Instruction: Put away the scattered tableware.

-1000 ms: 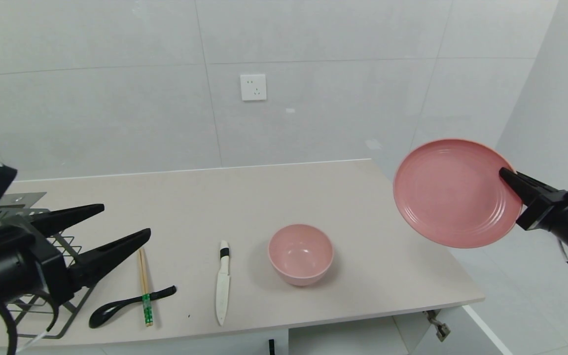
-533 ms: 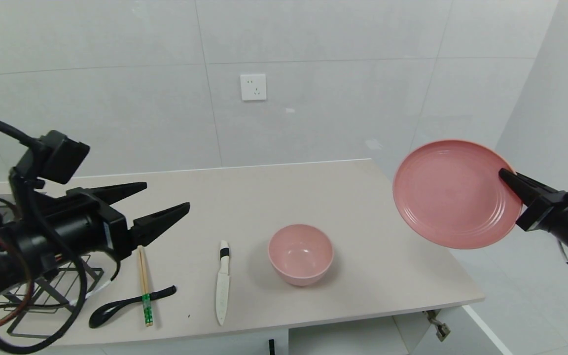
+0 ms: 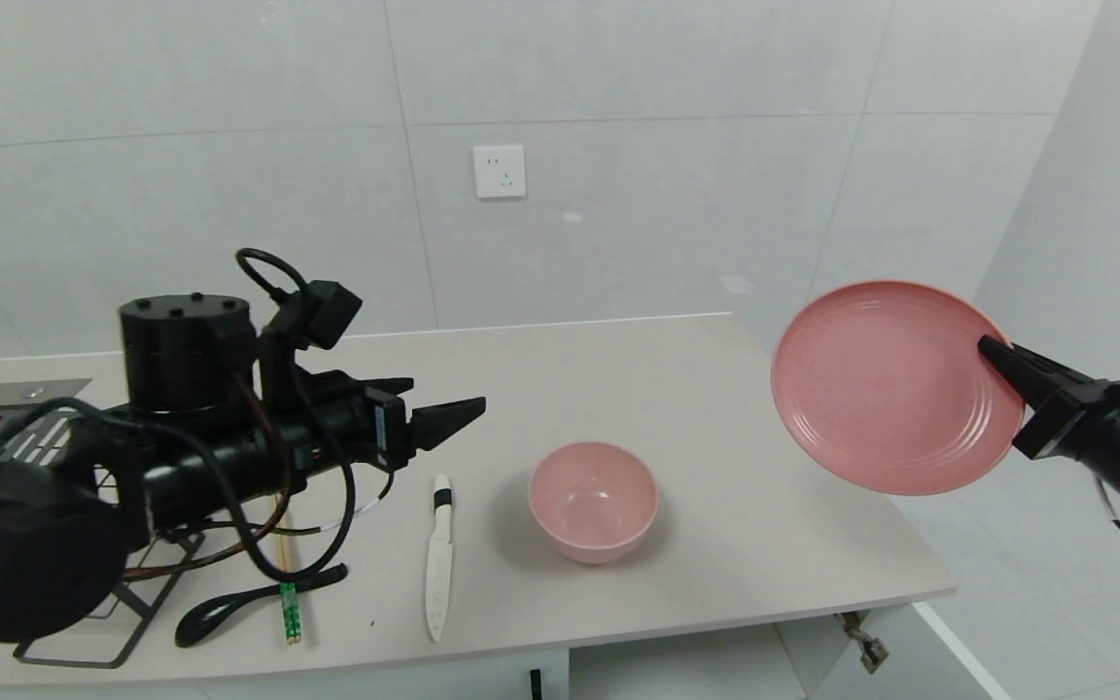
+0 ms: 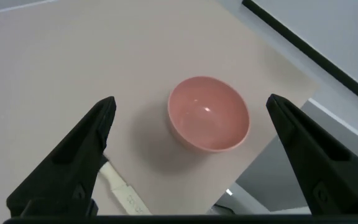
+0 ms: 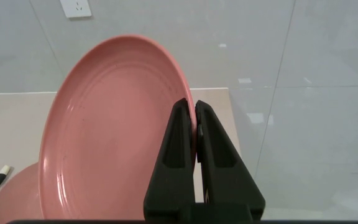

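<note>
Right end effector (image 3: 988, 347) is clamped shut on the rim of the pink plate (image 3: 886, 384), fingers pinched tight w/ the rim btwn them. The plate spreads out ahead of those fingers, up in the air, tipped nearly on edge, its ridged face turned toward the room. It hangs out past the right end of the table (image 3: 735, 457), touching nothing but the fingers.

Left end effector (image 3: 448, 397) hovers above the table w/ jaws spread wide, nothing btwn them. The pink bowl (image 3: 591, 498) stands upright on the table just ahead of its tips and lower down. In the left wrist view the bowl lines up in the gap btwn the two fingers, but it's well below them, no contact. It looks empty.

The white knife (image 3: 439, 554) lies flat on the table just under the tips, a black band near its far end, point toward the table's near edge. Further back, under the left arm, lie the chopsticks (image 3: 288, 611) w/ green ends, and a black spoon (image 3: 220, 608) whose handle crosses them. Behind those, at the arm's base end, is a wire rack (image 3: 127, 622), mostly hidden by the arm. A wall socket (image 3: 500, 172) sits on the tiles above and beyond the left end effector.
</note>
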Controlling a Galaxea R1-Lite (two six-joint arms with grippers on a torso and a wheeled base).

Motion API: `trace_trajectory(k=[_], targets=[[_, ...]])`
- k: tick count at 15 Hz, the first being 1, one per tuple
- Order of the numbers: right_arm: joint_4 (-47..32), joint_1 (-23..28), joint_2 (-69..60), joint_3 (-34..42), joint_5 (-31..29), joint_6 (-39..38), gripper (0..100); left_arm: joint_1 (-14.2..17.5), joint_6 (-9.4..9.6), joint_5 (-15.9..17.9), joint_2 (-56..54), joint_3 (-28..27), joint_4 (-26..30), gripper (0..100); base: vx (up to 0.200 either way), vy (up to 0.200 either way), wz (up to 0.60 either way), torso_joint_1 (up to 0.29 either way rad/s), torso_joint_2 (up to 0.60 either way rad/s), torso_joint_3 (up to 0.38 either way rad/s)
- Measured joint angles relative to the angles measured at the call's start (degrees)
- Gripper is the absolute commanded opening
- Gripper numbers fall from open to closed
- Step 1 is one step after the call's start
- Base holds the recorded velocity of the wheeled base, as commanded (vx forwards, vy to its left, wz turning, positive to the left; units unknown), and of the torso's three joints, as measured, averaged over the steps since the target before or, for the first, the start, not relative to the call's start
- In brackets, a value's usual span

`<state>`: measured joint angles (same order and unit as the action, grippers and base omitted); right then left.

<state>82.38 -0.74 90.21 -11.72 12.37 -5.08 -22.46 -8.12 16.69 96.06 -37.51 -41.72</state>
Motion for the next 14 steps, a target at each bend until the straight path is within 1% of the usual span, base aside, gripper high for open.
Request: trace_trajectory(k=[1, 2, 3, 6, 10, 14], targets=[[0.0, 0.0, 0.0, 0.0, 0.0, 0.0, 0, -0.3, -1.87, -1.0, 1.8, -1.4, 0.0, 100, 0.0, 0.0, 0.0, 0.0, 0.0, 0.0], [0.0, -0.3, 0.0, 0.0, -0.1, 0.0, 0, -1.2, -4.22, -1.6, 4.3, -3.0, 0.0, 100, 0.0, 0.0, 0.0, 0.0, 0.0, 0.0], [0.0, -0.6, 0.0, 0.1, -0.1, 0.0, 0, -1.9, -4.96, -1.7, 6.3, -3.9, 0.0, 100, 0.0, 0.0, 0.0, 0.0, 0.0, 0.0], [0.0, -0.8, 0.0, 0.1, -0.1, 0.0, 0, -3.2, -5.32, -1.7, 11.1, -6.2, 0.0, 100, 0.0, 0.0, 0.0, 0.0, 0.0, 0.0], [0.0, -0.8, 0.1, 0.4, -0.1, 0.0, 0, -3.9, -5.1, -1.7, 18.2, -10.6, -0.9, 100, 0.0, 0.0, 0.0, 0.0, 0.0, 0.0], [0.0, -0.9, 0.1, 0.9, -0.1, 0.0, 0, -4.5, -4.88, -2.8, 23.5, -12.3, -2.8, 100, 0.0, 0.0, 0.0, 0.0, 0.0, 0.0]])
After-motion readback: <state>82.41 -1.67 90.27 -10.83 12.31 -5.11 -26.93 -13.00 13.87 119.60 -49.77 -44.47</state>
